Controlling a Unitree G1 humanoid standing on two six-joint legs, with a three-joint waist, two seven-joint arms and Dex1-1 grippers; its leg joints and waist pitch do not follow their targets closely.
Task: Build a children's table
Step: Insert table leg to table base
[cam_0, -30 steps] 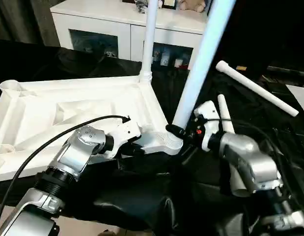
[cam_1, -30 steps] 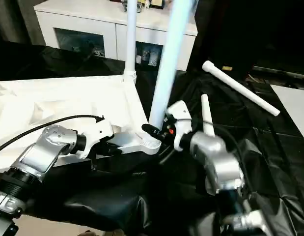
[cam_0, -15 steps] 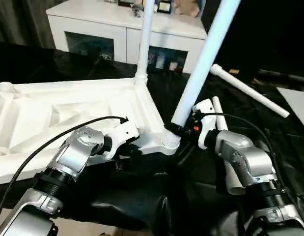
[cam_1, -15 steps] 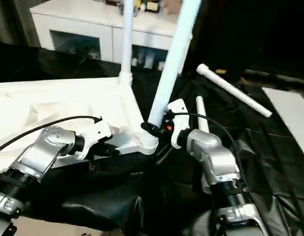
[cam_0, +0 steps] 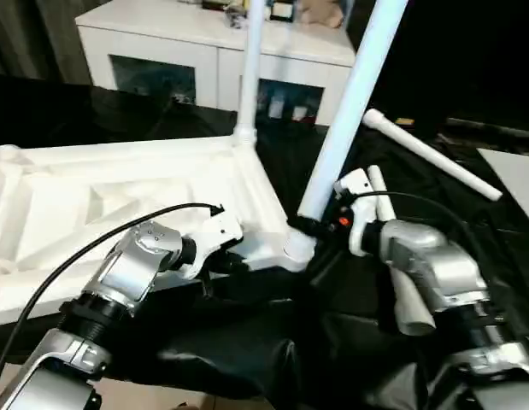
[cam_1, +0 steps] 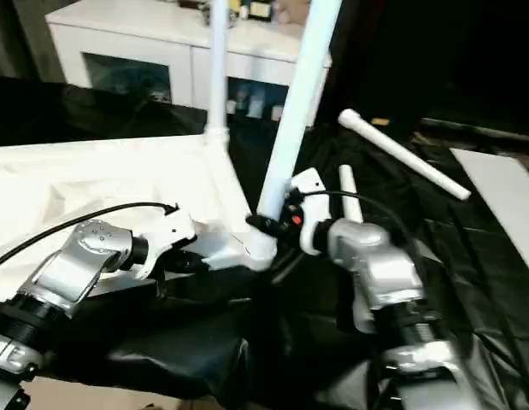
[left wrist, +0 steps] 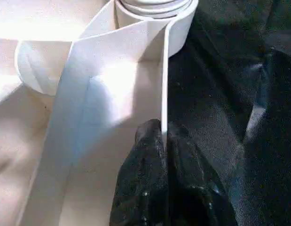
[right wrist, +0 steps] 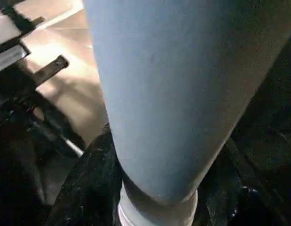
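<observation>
Black cloth (cam_0: pixel 247 342) underneath; right claw (cam_0: pixel 308 227) grips tilted leg (cam_0: pixel 345 111).

Table top (cam_0: pixel 119 196) lay underside up on the cloth (cam_0: pixel 247 342), one leg (cam_0: pixel 249 68) upright at its far corner, another (cam_0: pixel 349 111) leaning in its near corner socket. Right of the table top, two loose legs (cam_0: pixel 431 154) (cam_0: pixel 392 256) on the cloth. Cabinet (cam_0: pixel 204 51) behind.

There is one white table top (cam_0: pixel 119 196), lying upside down. There are four white legs: two stand up in its corners (cam_0: pixel 249 68) (cam_0: pixel 349 94), and two lie loose on the black cloth (cam_0: pixel 431 154) (cam_0: pixel 379 184). There are two robot grippers (cam_0: pixel 234 260) (cam_0: pixel 311 229). One white cabinet (cam_0: pixel 213 51) stands behind.
</observation>
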